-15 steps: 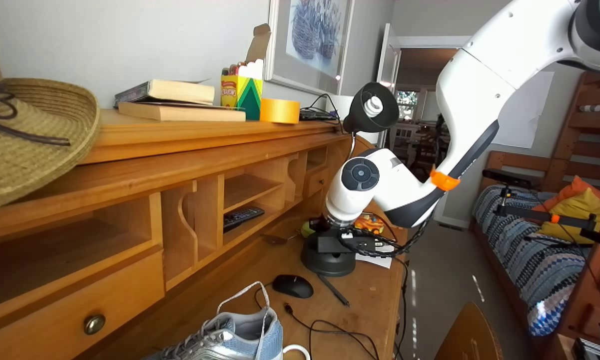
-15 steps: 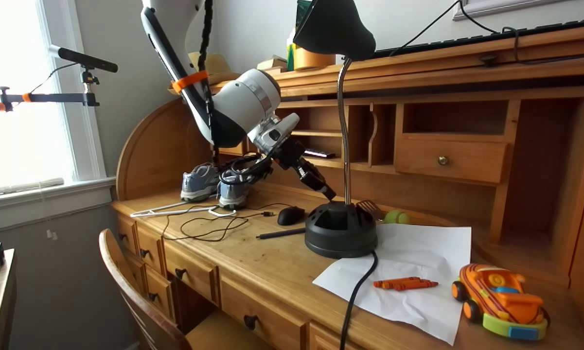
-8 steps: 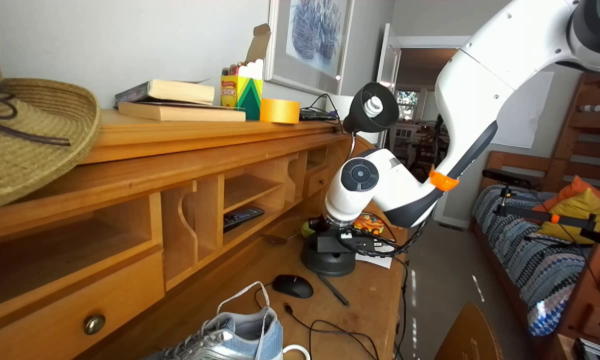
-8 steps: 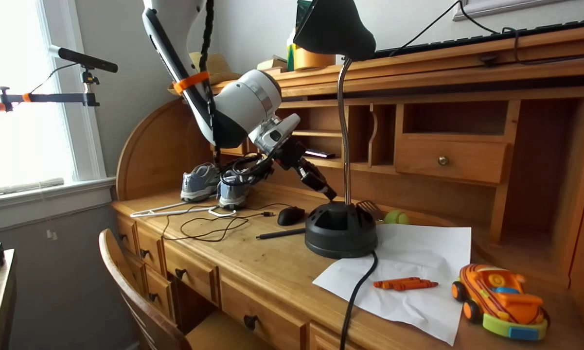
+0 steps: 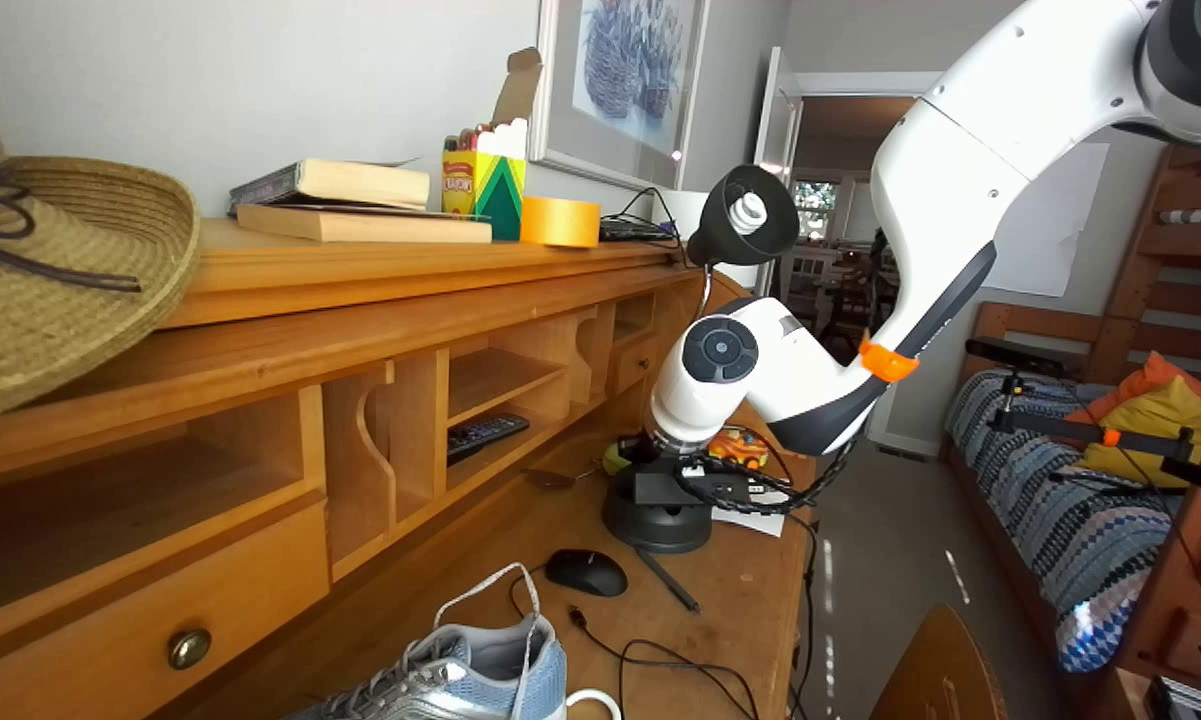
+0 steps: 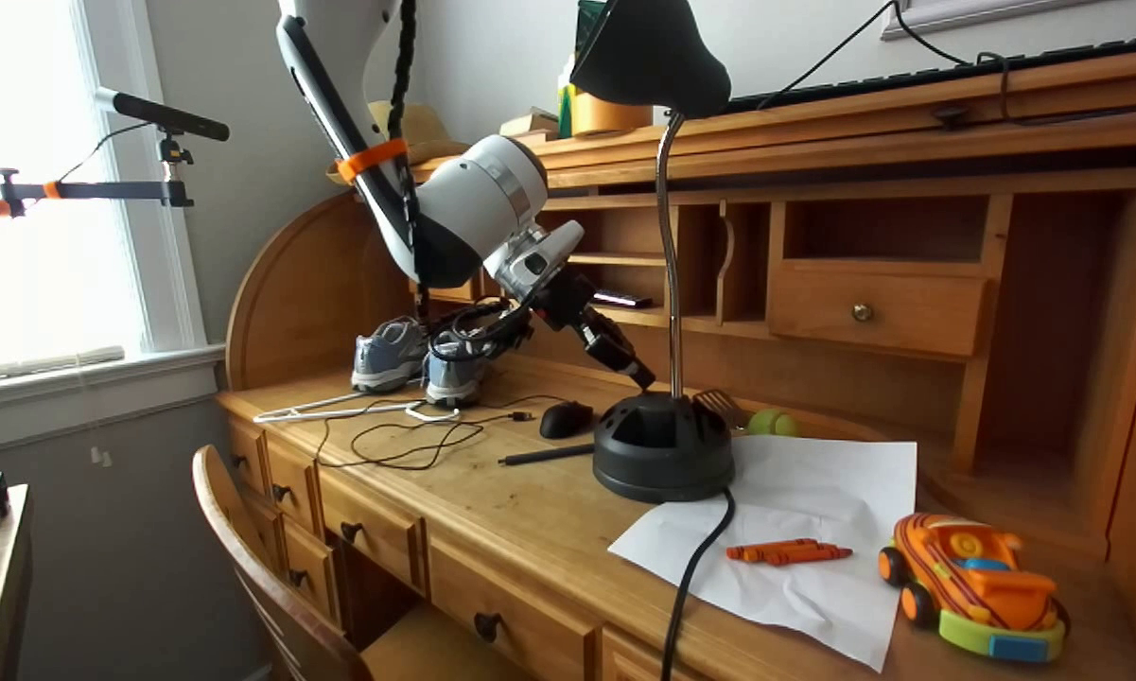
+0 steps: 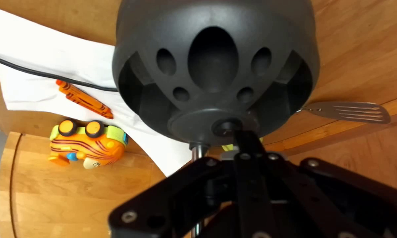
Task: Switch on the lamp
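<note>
The black lamp (image 6: 662, 463) stands upright on the desk. Its domed base also shows in the wrist view (image 7: 213, 102) and an exterior view (image 5: 657, 528). A thin silver neck (image 6: 664, 227) rises to the black head (image 6: 657, 61). The white bulb (image 5: 747, 213) inside the head looks unlit. A small round black knob (image 7: 225, 126) sits on top of the base. My gripper (image 7: 248, 136) is shut, with nothing seen between its fingers. Its tips are right at the knob; I cannot tell whether they touch. In an exterior view my gripper (image 6: 645, 378) points down at the base top, beside the neck.
A mouse (image 6: 566, 419), a black pen (image 6: 546, 455) and loose cables lie near the base. White paper with orange crayons (image 6: 788, 551), a toy car (image 6: 979, 577), a tennis ball (image 6: 772, 423) and a slotted spatula (image 7: 350, 111) are close. Shoes (image 6: 454, 369) stand farther off.
The arm has shifted only by a tiny amount. The gripper stays at the top of the lamp base, and the lamp has not visibly moved.
</note>
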